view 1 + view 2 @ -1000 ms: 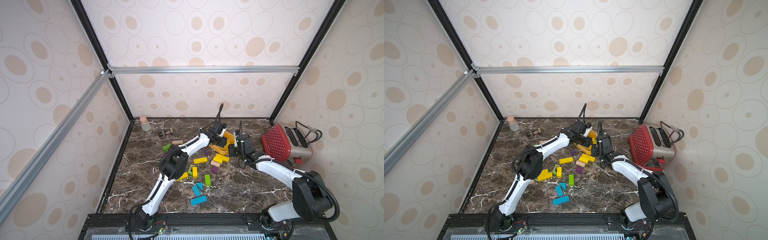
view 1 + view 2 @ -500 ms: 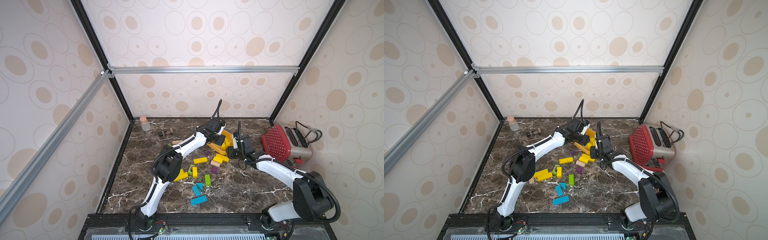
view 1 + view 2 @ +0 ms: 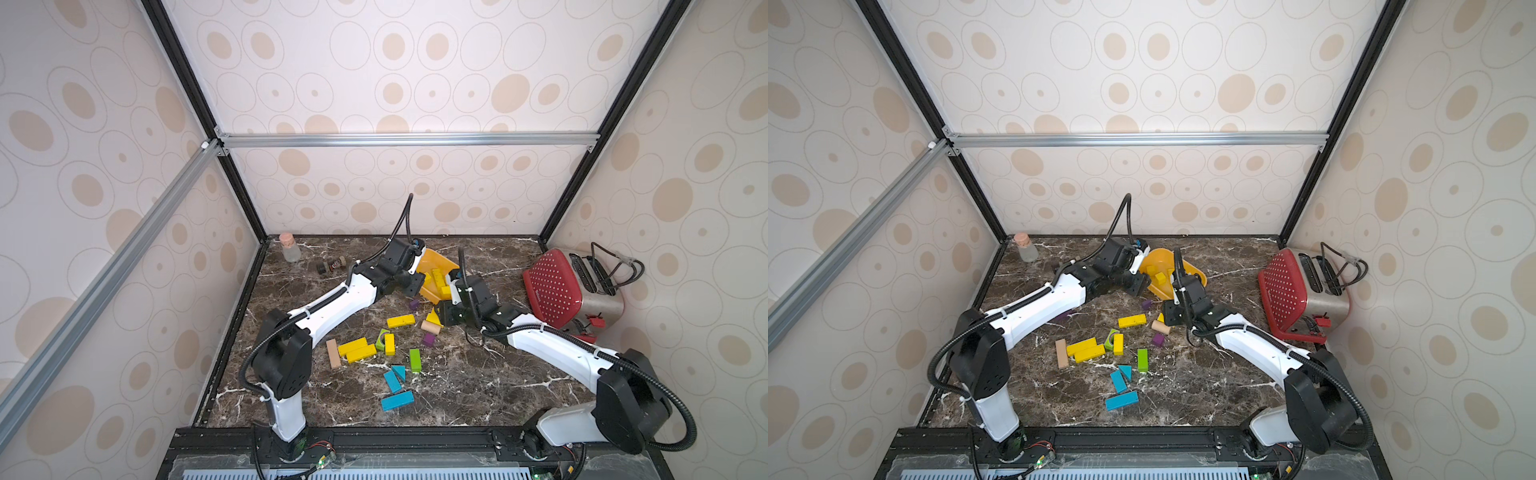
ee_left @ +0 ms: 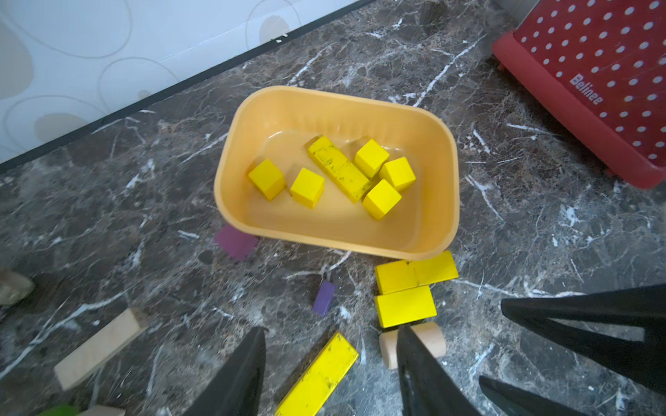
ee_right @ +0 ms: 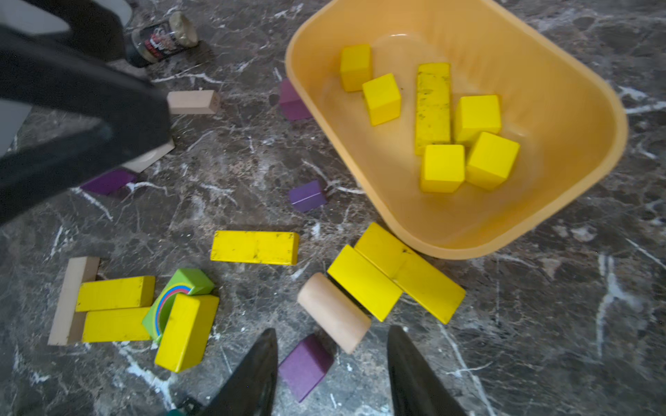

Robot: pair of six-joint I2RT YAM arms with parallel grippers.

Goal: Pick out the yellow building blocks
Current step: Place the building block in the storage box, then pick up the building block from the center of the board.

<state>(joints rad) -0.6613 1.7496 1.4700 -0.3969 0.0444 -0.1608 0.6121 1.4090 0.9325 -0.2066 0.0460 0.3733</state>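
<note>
Yellows half sorted, pincers empty
Six yellow building blocks [image 5: 432,108] in the orange tub [image 3: 440,259], mid-frame in a top view; more just below it; left gripper [image 4: 330,329], right gripper [image 5: 332,328] parted, empty.

Six yellow blocks [image 5: 432,108] in one tub [image 5: 562,108], at least six loose. Four purple blocks [image 5: 308,196], three blue blocks [image 3: 397,401], three green blocks [image 3: 414,359], four plain wood blocks [image 5: 333,313]. One toaster [image 3: 552,291], one bottle [image 3: 289,249], one jar [image 3: 332,264].
</note>
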